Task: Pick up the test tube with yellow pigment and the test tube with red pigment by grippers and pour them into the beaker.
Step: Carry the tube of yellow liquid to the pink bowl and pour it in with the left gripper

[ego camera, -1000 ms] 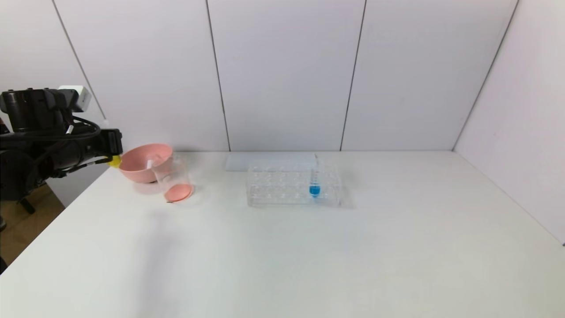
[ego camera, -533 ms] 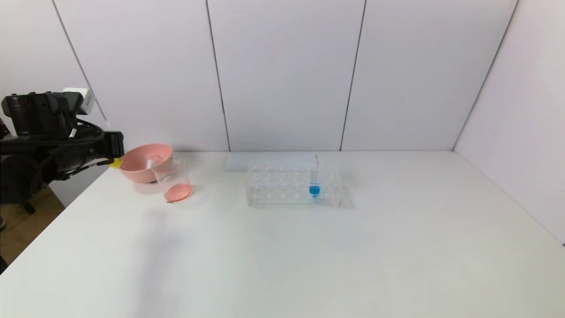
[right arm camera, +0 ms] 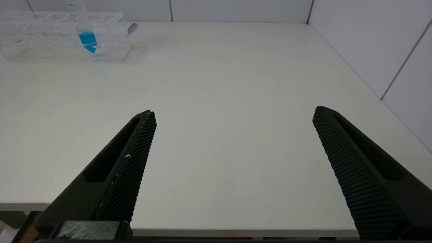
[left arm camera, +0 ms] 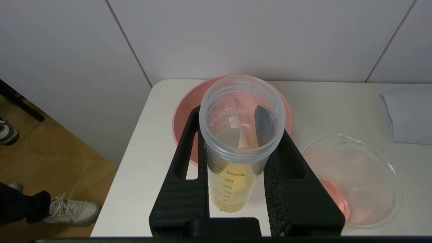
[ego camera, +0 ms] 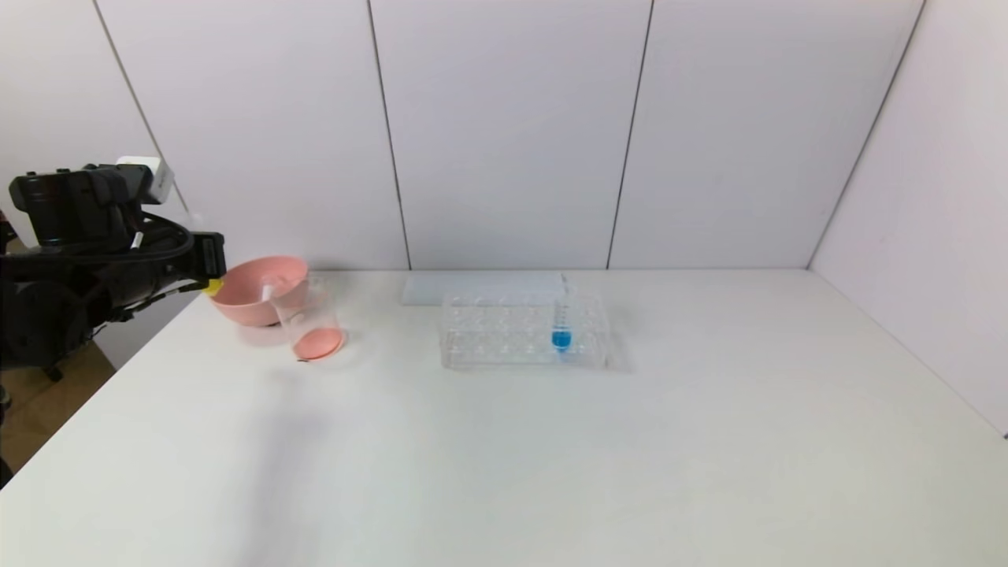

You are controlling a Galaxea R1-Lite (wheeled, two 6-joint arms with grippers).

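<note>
My left gripper (ego camera: 211, 264) is at the table's far left edge, beside the pink bowl, and is shut on the test tube with yellow pigment (ego camera: 210, 287). In the left wrist view the gripper (left arm camera: 230, 116) clamps the clear graduated tube (left arm camera: 236, 175) from both sides, its open mouth towards the camera and yellow liquid at its base. The beaker (ego camera: 311, 324) stands right of the bowl with red-orange liquid at its bottom, and also shows in the left wrist view (left arm camera: 354, 189). The test tube with red pigment is out of view. My right gripper (right arm camera: 233, 113) is open and empty over the table's front edge.
The pink bowl (ego camera: 244, 303) stands at the back left, close to the beaker, and shows behind the held tube (left arm camera: 182, 118). A clear tube rack (ego camera: 504, 335) holding a blue-liquid tube (ego camera: 561, 337) stands mid-table. A white sheet (ego camera: 472, 287) lies behind the rack.
My left gripper has moved slightly right, towards the pink bowl, with the yellow tube held in it. Nothing else has moved.
</note>
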